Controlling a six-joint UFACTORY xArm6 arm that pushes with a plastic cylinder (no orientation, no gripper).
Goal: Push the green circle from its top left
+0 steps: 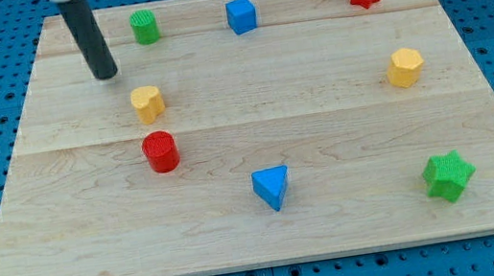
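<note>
The ribbed green circle (pixel 144 27) stands upright, my tip (pixel 107 75) below-left; no pincer shows.

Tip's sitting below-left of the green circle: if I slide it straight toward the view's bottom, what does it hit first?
Probably nothing: my tip sits left of the yellow block and red cylinder, so it should pass beside them, though the yellow block is close.

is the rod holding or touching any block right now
Nothing is held. My tip rests on bare board, apart from every block, below-left of the green circle and above-left of the nearest yellow block.
</note>
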